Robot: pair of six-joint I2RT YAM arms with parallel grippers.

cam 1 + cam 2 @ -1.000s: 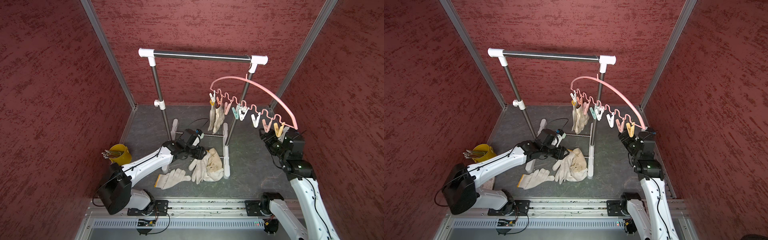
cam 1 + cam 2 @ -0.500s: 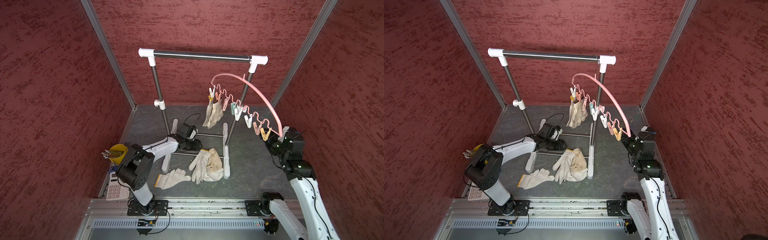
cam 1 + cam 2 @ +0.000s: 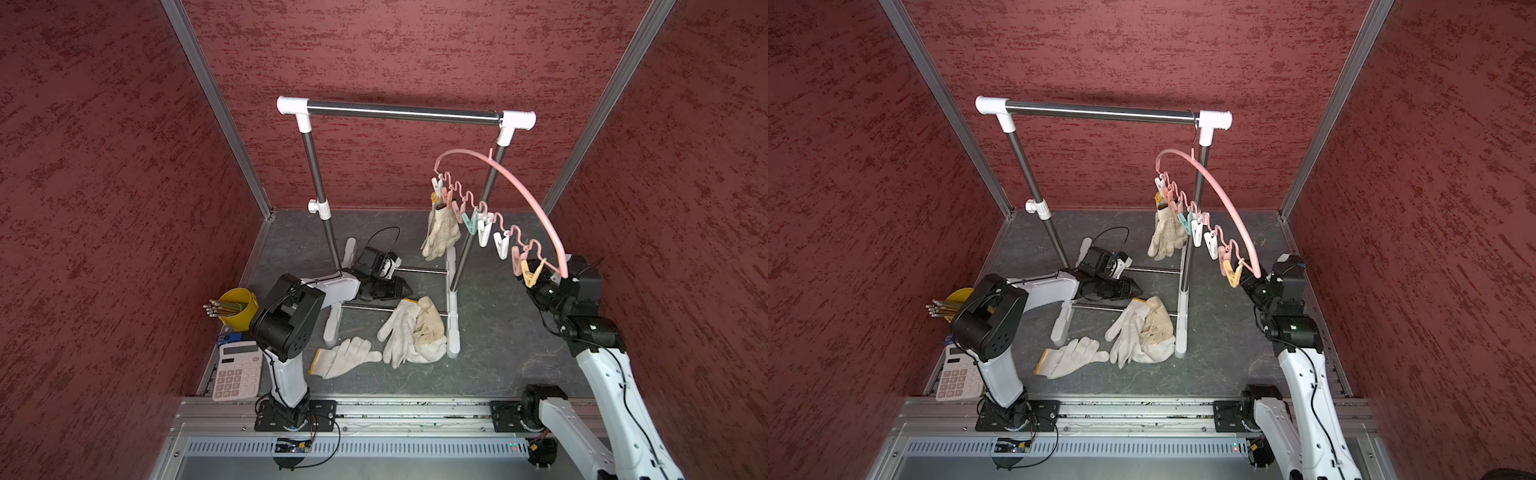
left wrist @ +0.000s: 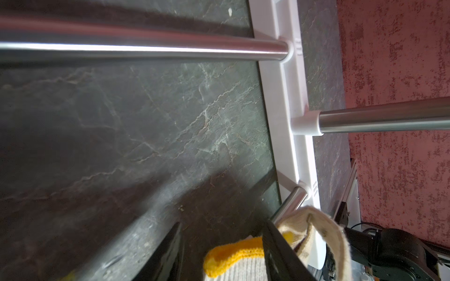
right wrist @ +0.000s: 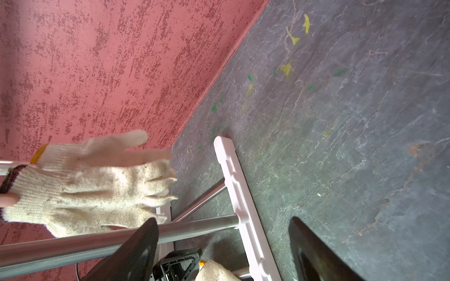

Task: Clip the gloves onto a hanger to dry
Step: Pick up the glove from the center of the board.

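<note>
1 pink curved plastic hanger [image 3: 524, 195], upper right, w/ 2 off-white knitted gloves [image 3: 440, 232] clipped. On bench [image 3: 498, 332], centre: 1 lone glove [image 3: 345, 357], plus heap of gloves [image 3: 411, 328], 2 visible. Left gripper [image 4: 222, 228] jaws apart, astride a yellow cuff [image 4: 233, 253]. Right gripper [image 5: 222, 220] jaws apart, empty.

Cloth, steel, plastic before me
The gloves [image 3: 409, 332] are rough knitted cloth; the rack [image 3: 399, 111] glossy steel; the hanger [image 3: 559, 257] smooth pink plastic; the floor [image 3: 490, 332] matt veined stone.

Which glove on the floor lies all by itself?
The flat glove nearest the front rail; the other gloves are heaped together beside the rack's foot.
</note>
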